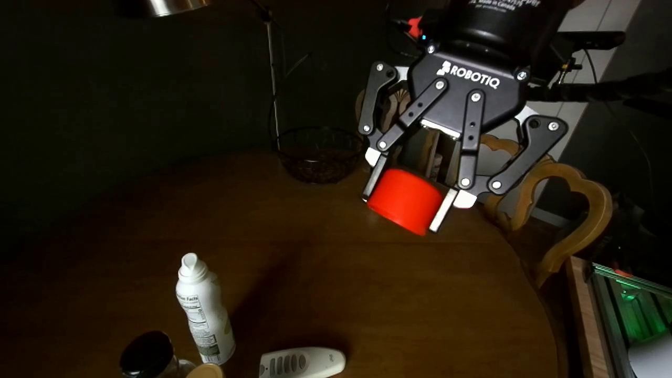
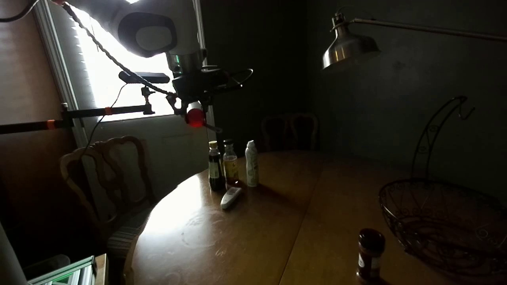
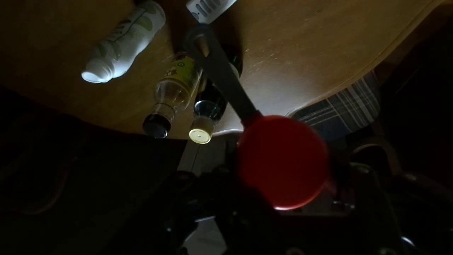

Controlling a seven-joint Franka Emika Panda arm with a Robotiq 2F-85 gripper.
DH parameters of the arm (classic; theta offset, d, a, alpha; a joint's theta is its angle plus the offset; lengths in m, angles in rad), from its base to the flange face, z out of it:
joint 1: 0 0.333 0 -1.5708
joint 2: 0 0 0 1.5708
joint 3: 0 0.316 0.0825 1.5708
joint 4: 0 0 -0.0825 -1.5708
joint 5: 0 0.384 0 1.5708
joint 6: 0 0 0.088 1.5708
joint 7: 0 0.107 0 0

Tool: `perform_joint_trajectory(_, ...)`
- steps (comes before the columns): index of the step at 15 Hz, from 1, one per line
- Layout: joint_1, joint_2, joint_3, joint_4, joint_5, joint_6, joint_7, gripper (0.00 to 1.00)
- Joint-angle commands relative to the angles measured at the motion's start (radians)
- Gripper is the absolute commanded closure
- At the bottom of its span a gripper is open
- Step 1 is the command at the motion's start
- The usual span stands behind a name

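Pinching red grey-handled cup (image 1: 405, 201), tilted claw (image 1: 400, 214) hangs clear of table (image 1: 399, 294).

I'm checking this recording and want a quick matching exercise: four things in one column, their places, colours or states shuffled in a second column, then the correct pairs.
Things:
1. Red cup
2. Remote control
3. Lamp
4. Basket

Descriptions:
A. Silver-coloured, facing downward
B. Lying on the table near the white bottle
C. Dark, made of openwork wire
D. Held between the fingers, off the table

Right pairs: 1-D, 2-B, 3-A, 4-C
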Motion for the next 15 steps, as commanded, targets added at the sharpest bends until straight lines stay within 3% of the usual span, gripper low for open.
perform_joint_trajectory(1,0.007,0.000,-0.008,0.001,-0.005,-0.001,0.002,0.43)
perform_joint_trajectory(2,0.007,0.000,-0.008,0.001,-0.004,-0.001,0.000,0.68)
perform_joint_trajectory(9,0.130,0.123,0.025,0.036,0.125,0.147,-0.160,0.68)
perform_joint_trajectory(15,0.131,0.237,0.066,0.037,0.127,0.292,-0.209,0.68)
